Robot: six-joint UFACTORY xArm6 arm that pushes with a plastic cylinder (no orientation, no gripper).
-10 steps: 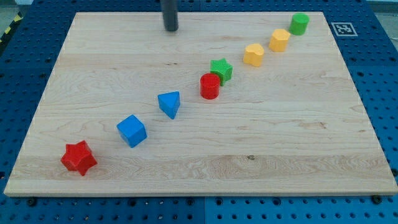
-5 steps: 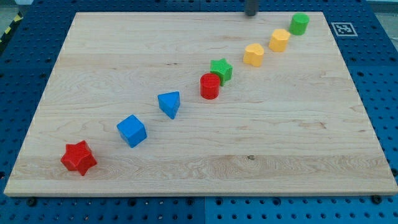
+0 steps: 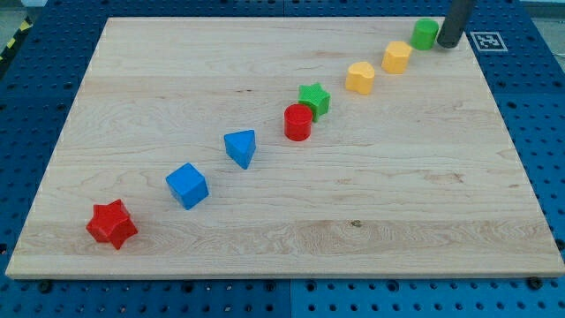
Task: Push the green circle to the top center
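The green circle (image 3: 425, 34) stands near the board's top right corner. My tip (image 3: 448, 42) is just to its right, very close or touching; I cannot tell which. A diagonal line of blocks runs down to the view's left: a yellow block (image 3: 396, 57), a second yellow block (image 3: 359, 78), a green star (image 3: 313, 99), a red cylinder (image 3: 298, 122), a blue triangular block (image 3: 240, 147), a blue cube (image 3: 187, 185) and a red star (image 3: 112, 223).
The wooden board (image 3: 159, 71) lies on a blue pegboard table (image 3: 538, 106). A fiducial marker (image 3: 485, 40) sits just off the board's top right edge.
My tip has moved from the top centre-left across the top edge to the right, and now stands right of the green circle. No block has moved.
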